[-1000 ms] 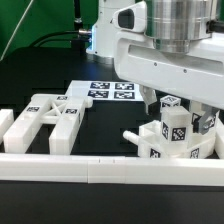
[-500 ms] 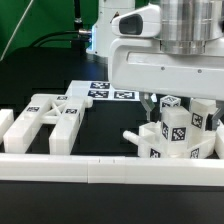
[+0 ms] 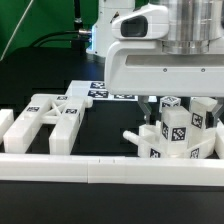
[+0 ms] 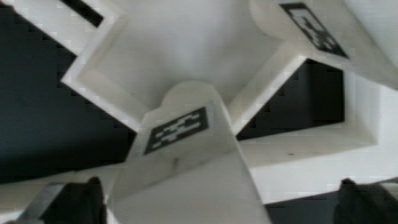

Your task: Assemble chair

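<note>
Here the arm (image 3: 165, 45) hangs low over a cluster of chair pieces (image 3: 172, 135) at the exterior view's right. Its broad white housing is just above that cluster. The cluster stands on the black surface (image 3: 105, 130), just behind the long white border bar (image 3: 100, 165) that runs across the front. We can make out several black-and-white tags on its faces, and a short stub that points toward the exterior view's left.

Well apart from it, at the exterior view's left, the ladder-like frames (image 3: 50, 118) lie flat on the surface, close behind the same bar. Farther back, the marker board (image 3: 105, 90) shows only partly, with the arm covering its far end.

In the wrist view we look straight down on a chunky white piece (image 4: 192, 175) with a square tag (image 4: 178, 128) on its face. White branches spread away from it around dark openings, and a second tag sits on one of those branches. The jaws stand wide apart and hold nothing. The two dark fingertips (image 4: 75, 200) lie one on each side of the tagged piece, with a gap on either side, so neither touches it. In the exterior view the jaws are partly hidden behind the cluster's blocks, so we cannot tell from there how close they come to the cluster.
</note>
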### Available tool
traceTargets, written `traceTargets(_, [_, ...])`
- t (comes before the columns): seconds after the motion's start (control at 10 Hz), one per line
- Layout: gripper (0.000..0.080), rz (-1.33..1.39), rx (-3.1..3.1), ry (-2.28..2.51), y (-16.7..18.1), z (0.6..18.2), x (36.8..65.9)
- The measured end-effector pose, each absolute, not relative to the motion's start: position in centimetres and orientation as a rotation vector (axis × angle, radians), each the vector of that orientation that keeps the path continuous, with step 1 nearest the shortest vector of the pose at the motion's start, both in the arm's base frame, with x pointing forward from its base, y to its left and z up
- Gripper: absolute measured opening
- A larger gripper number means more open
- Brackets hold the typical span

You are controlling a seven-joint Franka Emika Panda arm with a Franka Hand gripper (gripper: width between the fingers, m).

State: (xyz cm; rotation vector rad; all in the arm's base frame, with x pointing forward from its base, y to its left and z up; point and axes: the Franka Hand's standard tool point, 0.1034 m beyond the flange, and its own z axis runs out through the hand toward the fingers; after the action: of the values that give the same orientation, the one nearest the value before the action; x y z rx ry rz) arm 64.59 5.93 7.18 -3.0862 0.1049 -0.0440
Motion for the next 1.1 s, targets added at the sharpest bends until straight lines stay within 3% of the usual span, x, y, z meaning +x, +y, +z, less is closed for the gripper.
traceTargets(0.4, [0.0606, -0.047, -3.099, -0.339, 4.84, 7.25, 64.55])
traceTargets(0.5, [0.0432, -0.045, -3.103, -0.3, 4.91, 7.19, 64.53])
traceTargets(0.6, [0.0432, -0.045, -3.104, -0.289, 4.85, 7.19, 64.53])
traceTargets(0.7, [0.0285, -0.044, -3.107, -0.255, 4.82, 7.17, 64.52])
traceTargets(1.1, [0.0285, -0.039, -3.113, 0.06, 4.8, 7.13, 64.51])
